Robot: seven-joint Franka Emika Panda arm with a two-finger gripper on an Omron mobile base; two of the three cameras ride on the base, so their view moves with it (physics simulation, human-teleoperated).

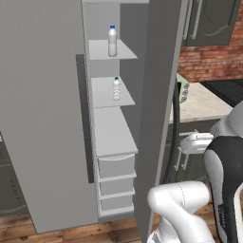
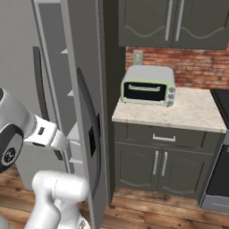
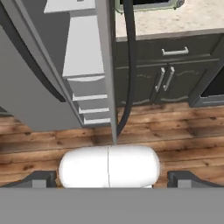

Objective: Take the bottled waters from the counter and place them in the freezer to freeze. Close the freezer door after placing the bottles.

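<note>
pincer [image 3: 109, 178]: jaws spread wide, nothing between them; hanging high over the wood floor [image 3: 175, 127], facing the thin edge of the freezer door [image 3: 106, 65].
bottles: both inside the freezer [image 1: 109, 123], up and ahead of the pincer, past the door edge. First bottle [image 1: 112, 41] upright on the top shelf; second bottle [image 1: 116, 88] upright on the shelf just below.
door: standing open, edge-on straight ahead of the pincer; its dark bar handle [image 3: 129, 61] is on the far-side face, just right of that edge.
table [image 2: 188, 112]: ahead and right of the pincer, beyond the door; carries a toaster oven [image 2: 148, 86], no bottles on it.
step, by my reading: only closing the door is left.
risk: pincer sits in line with the door's edge, so a push could slip off to one side.
risk: a hard swing may topple the upright bottles.
</note>
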